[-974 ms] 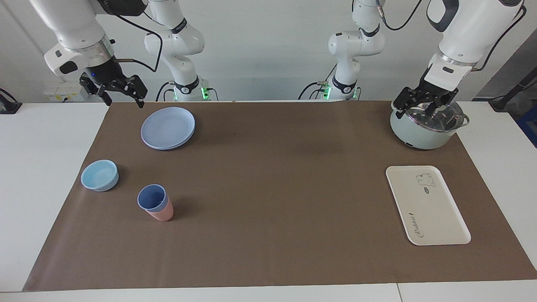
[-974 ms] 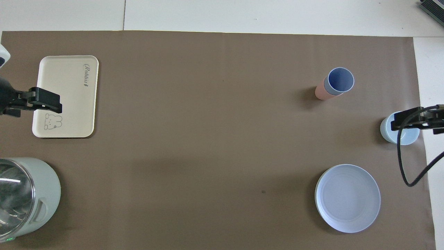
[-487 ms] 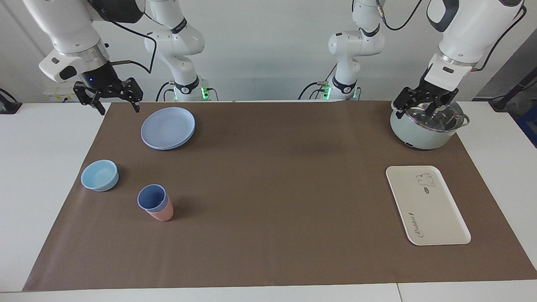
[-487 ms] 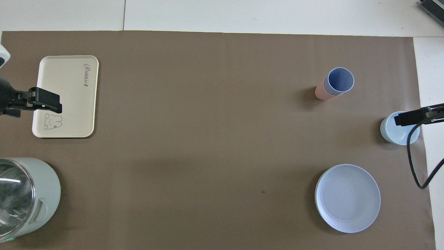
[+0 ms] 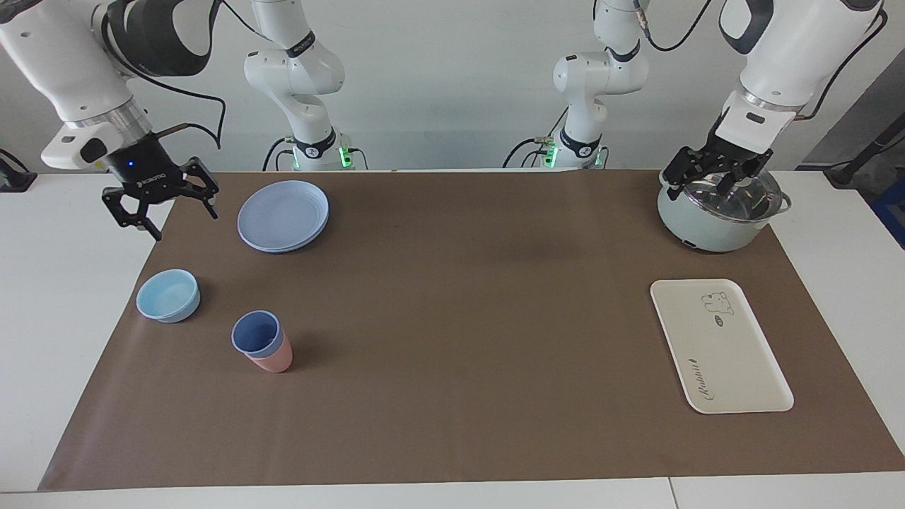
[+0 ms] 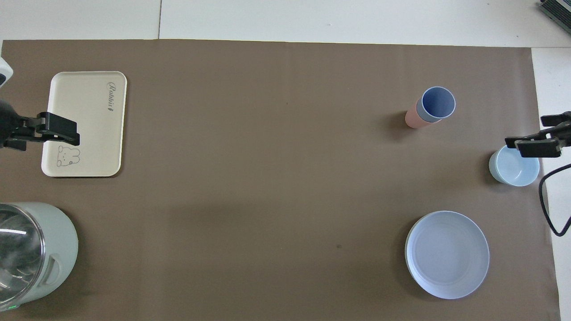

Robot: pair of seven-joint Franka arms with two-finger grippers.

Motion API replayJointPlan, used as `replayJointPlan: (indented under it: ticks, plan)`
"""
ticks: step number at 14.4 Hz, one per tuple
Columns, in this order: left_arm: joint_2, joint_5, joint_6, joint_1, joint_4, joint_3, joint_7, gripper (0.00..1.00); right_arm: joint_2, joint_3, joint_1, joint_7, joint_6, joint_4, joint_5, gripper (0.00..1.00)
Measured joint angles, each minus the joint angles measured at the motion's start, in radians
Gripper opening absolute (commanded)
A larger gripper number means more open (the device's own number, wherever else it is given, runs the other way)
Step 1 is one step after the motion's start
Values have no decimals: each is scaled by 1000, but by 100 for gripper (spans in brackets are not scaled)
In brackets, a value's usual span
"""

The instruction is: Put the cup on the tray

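Note:
The periwinkle-blue cup (image 5: 256, 334) (image 6: 438, 103) stands upright, nested inside a salmon-pink tumbler (image 5: 274, 362) (image 6: 413, 118), on the brown mat toward the right arm's end. The cream-white tray (image 5: 739, 357) (image 6: 91, 129) lies flat with nothing on it toward the left arm's end. My right gripper (image 5: 184, 225) (image 6: 531, 133) hangs open and holds nothing, over the mat's edge by the bowl, apart from the cup. My left gripper (image 5: 714, 191) stays open; one of its fingers (image 6: 58, 133) shows over the tray in the overhead view.
A round blue plate (image 5: 283, 214) (image 6: 447, 254) lies nearer to the robots than the cup. A light-blue bowl (image 5: 168, 295) (image 6: 513, 171) sits by the mat's edge beside the cup. A pale green pot with a glass lid (image 5: 707, 230) (image 6: 53, 249) stands nearer to the robots than the tray.
My right gripper has swung outward and come lower, turning as it went. The left arm, cup and tray have not moved.

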Motion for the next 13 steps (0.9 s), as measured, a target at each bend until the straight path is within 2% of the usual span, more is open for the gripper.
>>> replayJointPlan:
  ticks: [3,6,13]
  plan:
    - [0,0,0,0,0,0,0,100,43,-2,-60,-260,57,-44,162,100]
    - [0,0,0,0,0,0,0,100,125,-2,-88,-496,108,-56,346,100]
    - [0,0,0,0,0,0,0,100,294,-2,-108,-870,146,-76,700,100]
